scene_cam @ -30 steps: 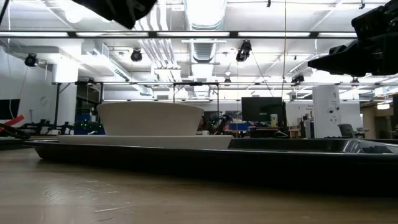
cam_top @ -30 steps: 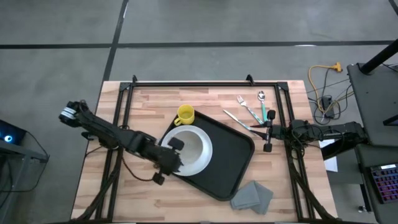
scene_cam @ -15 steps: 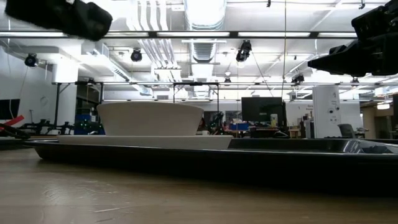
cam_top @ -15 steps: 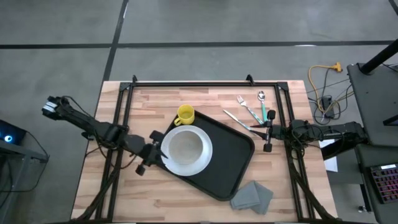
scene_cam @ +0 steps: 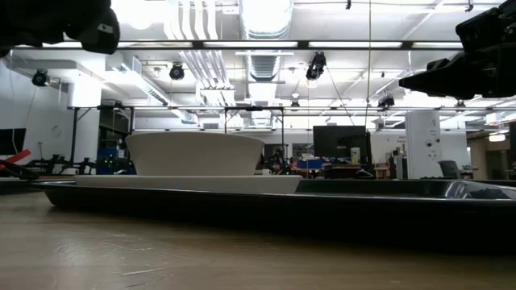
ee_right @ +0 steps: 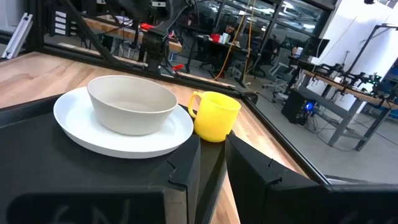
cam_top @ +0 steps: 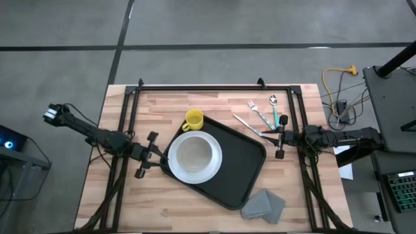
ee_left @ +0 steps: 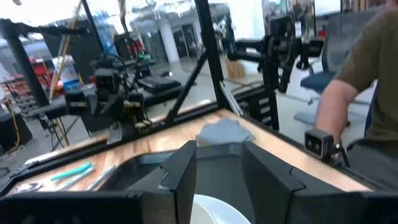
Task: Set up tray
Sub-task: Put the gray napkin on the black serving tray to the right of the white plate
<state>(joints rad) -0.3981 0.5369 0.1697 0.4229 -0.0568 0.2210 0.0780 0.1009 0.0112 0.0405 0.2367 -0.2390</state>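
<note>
Seen from above, a black tray [cam_top: 224, 162] lies at an angle in the middle of a wooden table [cam_top: 162, 201]. A white plate [cam_top: 194, 158] with a bowl [cam_top: 193, 155] on it sits on the tray's left end. A yellow mug [cam_top: 193, 120] stands on the tray just beyond the plate. Cutlery [cam_top: 261, 116] lies near the tray's right corner, and a grey cloth [cam_top: 263, 205] lies near its front edge. The left gripper [cam_top: 145, 155], fingers spread open, hovers just left of the plate. The right gripper [cam_top: 281, 139] sits by the tray's right corner.

From table height, the bowl and plate rest on the tray [scene_cam: 322, 208].

The left wrist camera shows open fingers [ee_left: 183, 174] and a person's arm [ee_left: 339, 106] beyond the table.

The right wrist camera shows a slight gap between its fingers [ee_right: 186, 168], pointing at the mug [ee_right: 214, 116].
</note>
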